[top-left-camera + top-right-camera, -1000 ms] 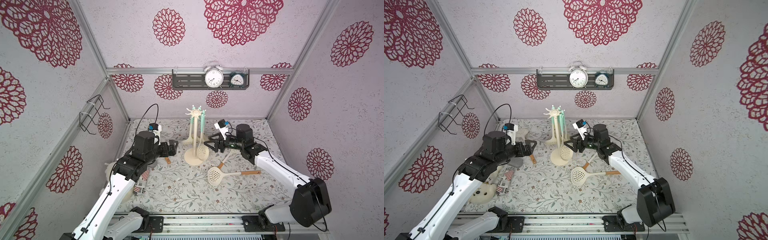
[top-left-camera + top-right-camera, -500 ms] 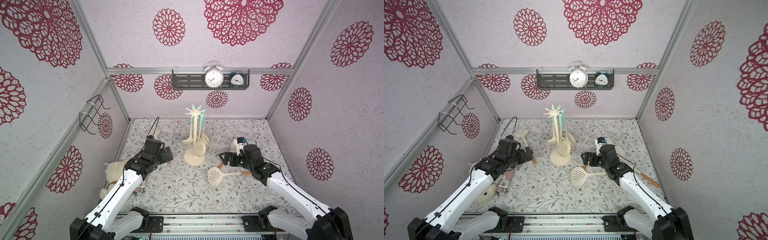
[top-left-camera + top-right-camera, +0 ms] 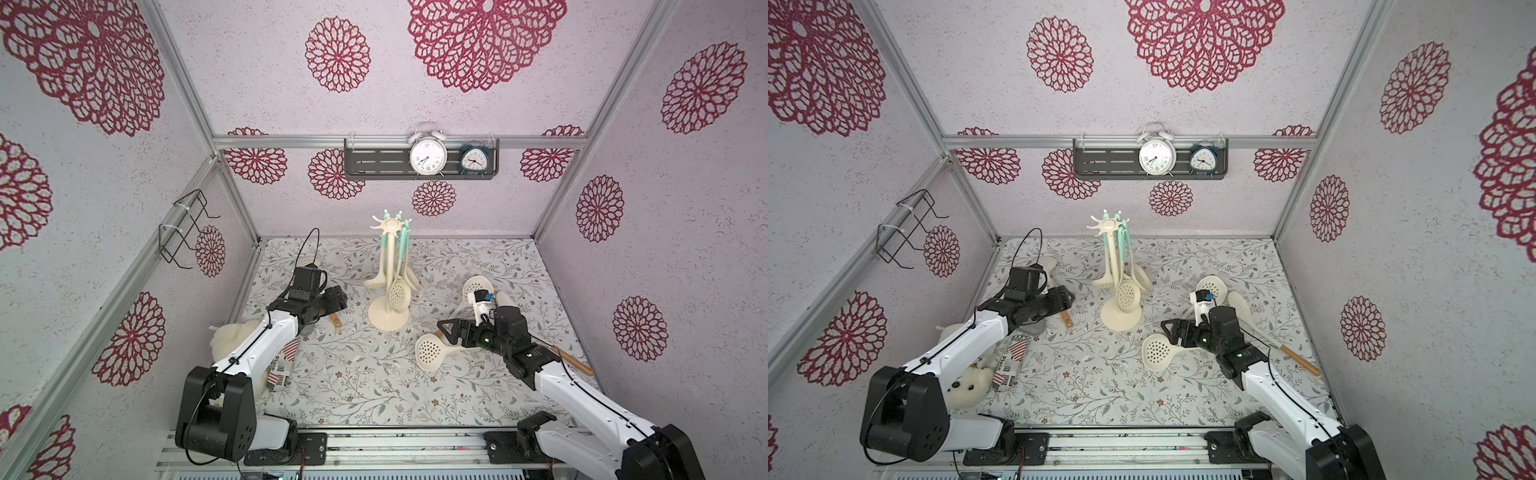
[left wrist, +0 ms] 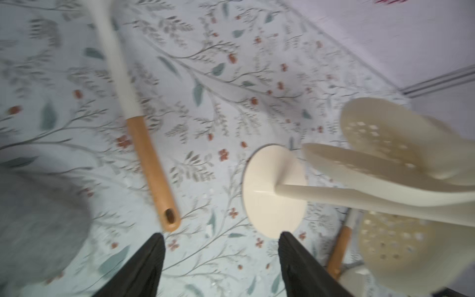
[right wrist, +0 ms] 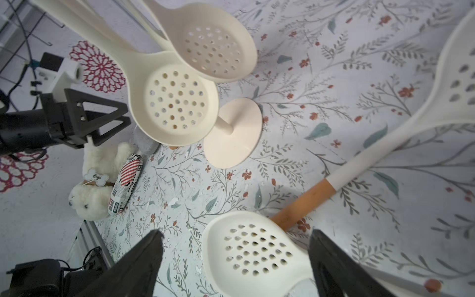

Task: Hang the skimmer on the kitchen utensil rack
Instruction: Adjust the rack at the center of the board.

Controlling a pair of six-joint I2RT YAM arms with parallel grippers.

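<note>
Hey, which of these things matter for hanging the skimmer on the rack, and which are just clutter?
For the job: kitchen utensil rack; hanging skimmer; loose skimmer near its base.
Lying about: plush toy; striped packet; white alarm clock; dark alarm clock; grey wall shelf; wooden-handled spoon.

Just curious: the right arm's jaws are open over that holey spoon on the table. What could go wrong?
The open jaws face the wide, rounded bowl of the skimmer; a grip there might slip. A wooden handle lies beside that bowl and could get caught. The kitchen utensil rack is thin and already hung with utensils; a bump might tip it.
</note>
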